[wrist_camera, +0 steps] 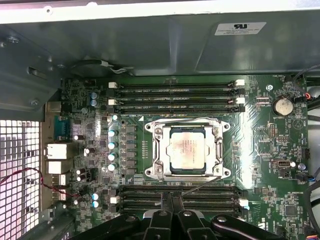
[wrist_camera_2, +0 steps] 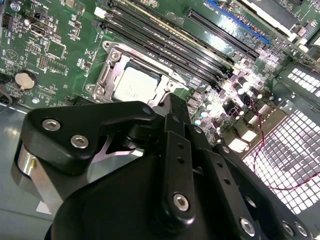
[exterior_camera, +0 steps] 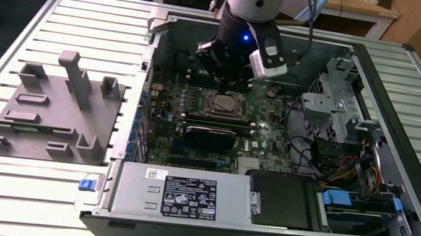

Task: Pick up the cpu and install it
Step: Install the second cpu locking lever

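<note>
In the exterior view the gripper (exterior_camera: 230,83) hangs just above the motherboard (exterior_camera: 264,123). In both wrist views the cpu (wrist_camera: 189,149) sits inside its socket (wrist_camera: 156,150) (mid-board), fingers (wrist_camera_2: 172,107) closed, empty.

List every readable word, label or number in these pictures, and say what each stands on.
No text can be read; these surfaces carry print:
White sticker on the grey metal case wall: too small to read.
Black-and-white label on the silver power supply box: too small.
Small white sticker beside that label: blurred.
Pale silver square cpu: faint marks, unreadable.
Green motherboard: tiny white lettering, unreadable.
</note>
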Available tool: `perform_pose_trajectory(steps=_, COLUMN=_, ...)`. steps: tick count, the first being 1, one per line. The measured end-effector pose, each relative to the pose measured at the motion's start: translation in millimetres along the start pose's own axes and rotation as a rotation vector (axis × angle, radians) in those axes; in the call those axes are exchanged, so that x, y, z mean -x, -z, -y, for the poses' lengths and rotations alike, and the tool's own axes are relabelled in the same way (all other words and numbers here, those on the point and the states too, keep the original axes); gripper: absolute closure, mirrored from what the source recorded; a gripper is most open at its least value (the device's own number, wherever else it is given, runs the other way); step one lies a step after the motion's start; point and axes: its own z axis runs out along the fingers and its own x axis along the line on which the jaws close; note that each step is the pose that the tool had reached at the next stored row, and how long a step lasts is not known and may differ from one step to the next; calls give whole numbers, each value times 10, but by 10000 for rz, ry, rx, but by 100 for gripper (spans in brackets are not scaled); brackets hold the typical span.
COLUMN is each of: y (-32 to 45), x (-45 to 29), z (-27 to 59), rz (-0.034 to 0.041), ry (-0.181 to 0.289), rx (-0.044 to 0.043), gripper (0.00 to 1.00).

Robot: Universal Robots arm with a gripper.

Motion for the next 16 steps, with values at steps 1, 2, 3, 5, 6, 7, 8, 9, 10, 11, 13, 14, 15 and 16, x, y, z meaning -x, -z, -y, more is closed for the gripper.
perform_pose_trajectory(steps=1, y=-3, x=0, z=0, rz=1, ry=0, rx=2, gripper=89)
perform_pose_trajectory(steps=2, y=-8, x=1, z=0, rz=2, ry=0, rx=4, gripper=89)
perform_pose_trajectory(steps=3, y=-10, x=1, z=0, rz=1, ry=0, rx=1, gripper=89)
perform_pose_trajectory(steps=5, y=-19, x=2, z=1, rz=1, ry=0, rx=1, gripper=89)
perform_pose_trajectory(steps=6, y=-23, x=2, z=1, rz=1, ry=0, rx=1, gripper=89)
perform_pose_trajectory(steps=7, y=-28, x=2, z=1, rz=0, ry=0, rx=0, gripper=89)
perform_pose_trajectory(steps=8, y=-33, x=2, z=2, rz=0, ry=0, rx=1, gripper=89)
perform_pose_trajectory(steps=9, y=-37, x=2, z=3, rz=0, ry=0, rx=0, gripper=89)
perform_pose_trajectory(steps=10, y=-42, x=3, z=5, rz=0, ry=0, rx=-1, gripper=89)
perform_pose_trajectory(steps=11, y=-46, x=3, z=6, rz=0, ry=0, rx=0, gripper=89)
perform_pose_trajectory(steps=13, y=-59, x=4, z=8, rz=1, ry=-8, rx=0, gripper=89)
perform_pose_trajectory(steps=14, y=-68, x=5, z=8, rz=1, ry=-35, rx=-2, gripper=89)
perform_pose_trajectory(steps=15, y=-76, x=5, z=9, rz=3, ry=-78, rx=-1, gripper=89)
perform_pose_trajectory(steps=16, y=-85, x=6, z=9, rz=4, ry=-112, rx=1, gripper=89)
